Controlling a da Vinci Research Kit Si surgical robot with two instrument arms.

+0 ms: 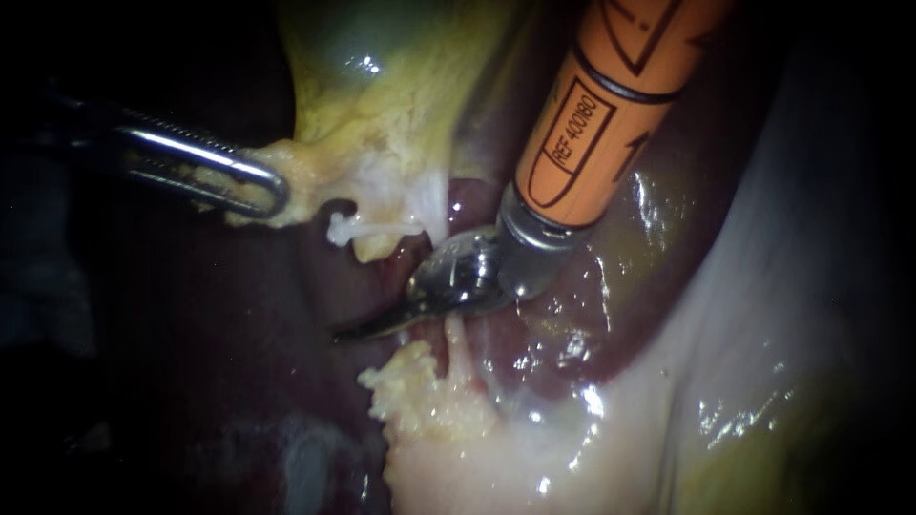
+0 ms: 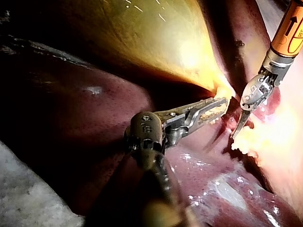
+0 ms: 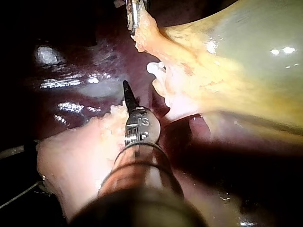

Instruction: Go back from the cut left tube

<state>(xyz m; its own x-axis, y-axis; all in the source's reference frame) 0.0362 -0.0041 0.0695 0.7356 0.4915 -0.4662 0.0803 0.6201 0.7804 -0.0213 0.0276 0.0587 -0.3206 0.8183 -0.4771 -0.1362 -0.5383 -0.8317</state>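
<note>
Cut tube: its upper stub is seen in the endoscope view, with a clear gap below it. The upper stub (image 1: pixel 355 229) has a white, thin clip across it that ends in a small knobbly bead. It hangs from the pale, frayed tissue at the narrow end of the gallbladder (image 1: pixel 382 76). A second, uncut tube is pinkish, smooth and slightly tapered. It rises out of a lump of granular yellow fat (image 1: pixel 410 386), and runs on behind the right instrument up to the gallbladder's neck. The right wrist view shows the white bead (image 3: pixel 152 67) ahead of and slightly to one side of that instrument's tip.

Right instrument (image 1: pixel 382 322): orange shaft, steel collar and curved, pointed metal blades. The blades lie together and hold nothing, lying in front of the uncut tube. The left wrist view (image 2: pixel 240 122) shows the same, with the blades together and pointing down at the fat.

Left instrument (image 1: pixel 239 176): slim steel jaws with serrated edges and a slot along their length. They are clamped on a tag of yellowish fatty tissue at the gallbladder's neck. This shows more clearly in the left wrist view (image 2: pixel 208 109), where crumbly yellow tissue fills the space between the jaws.

Gallbladder wall: yellow-green, glossy and taut. Liver (image 2: pixel 94 118): dark maroon, wet and smooth, with bright highlights. A pale, cream-coloured sheet of slick tissue (image 1: pixel 668 381) lies beside the fat.
</note>
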